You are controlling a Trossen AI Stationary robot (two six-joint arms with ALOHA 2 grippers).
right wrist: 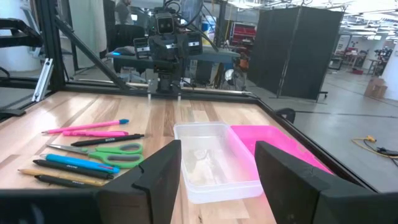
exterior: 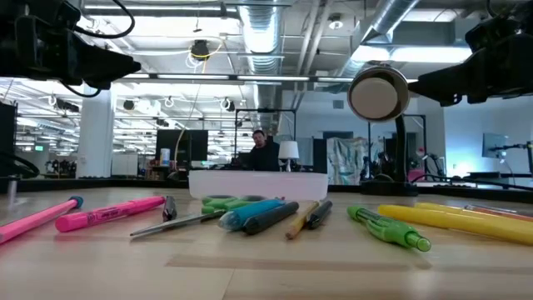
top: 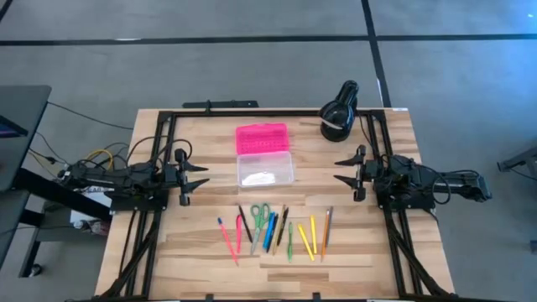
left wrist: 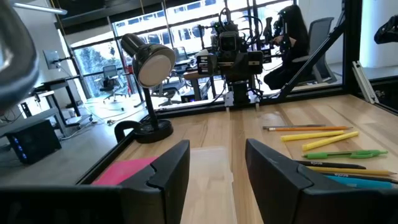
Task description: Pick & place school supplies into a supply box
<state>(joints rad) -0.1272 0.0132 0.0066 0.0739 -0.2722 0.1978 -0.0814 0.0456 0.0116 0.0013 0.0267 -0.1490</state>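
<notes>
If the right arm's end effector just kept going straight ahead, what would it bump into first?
Probably the clear base of the supply box, lying open right ahead of the right end effector, if low enough. Otherwise, the left end effector.

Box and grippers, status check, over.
Left gripper and right gripper open, empty, flanking the box. Box open, pink lid back. Supplies all on table. Nothing in the way.
</notes>
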